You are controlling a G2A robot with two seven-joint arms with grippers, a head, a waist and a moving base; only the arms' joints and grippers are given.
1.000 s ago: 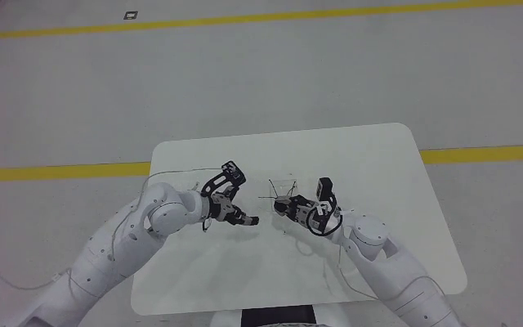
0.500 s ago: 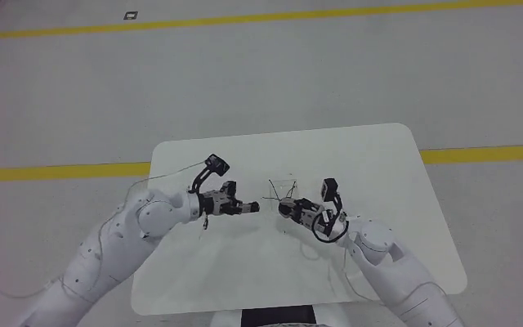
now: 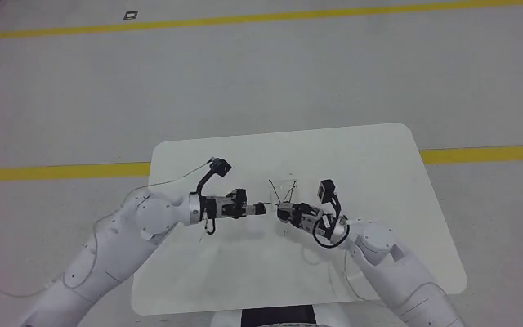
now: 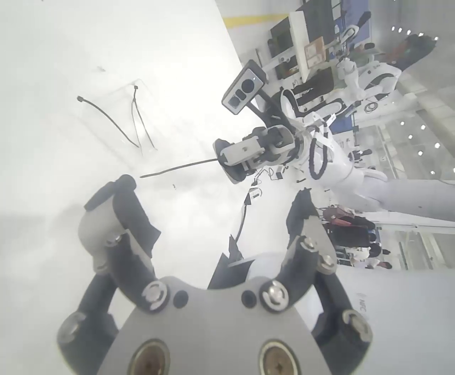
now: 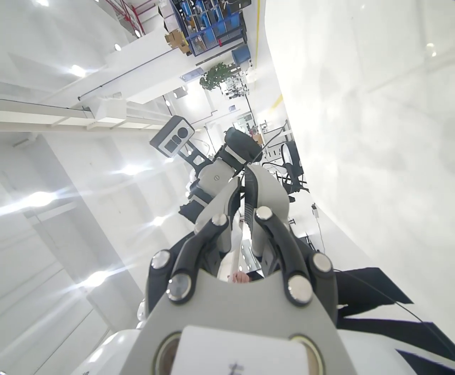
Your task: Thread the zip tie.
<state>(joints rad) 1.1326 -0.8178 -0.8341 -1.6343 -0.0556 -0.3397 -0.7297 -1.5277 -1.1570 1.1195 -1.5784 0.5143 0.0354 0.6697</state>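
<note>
- A pale grey floor (image 3: 327, 73) is lying all around a white table (image 3: 384, 163) with rounded corners.
- Two yellow lines (image 3: 245, 19) are running across the floor.
- Ceiling lights (image 5: 76, 69) are glaring; blue shelves (image 5: 209, 23) and a green plant (image 5: 214, 76) are standing far off.

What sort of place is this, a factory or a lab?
Probably a robotics lab or workshop in a big industrial hall: yellow floor lines run past the white table, and what look like other white robots and blue storage racks stand in the background.
</note>
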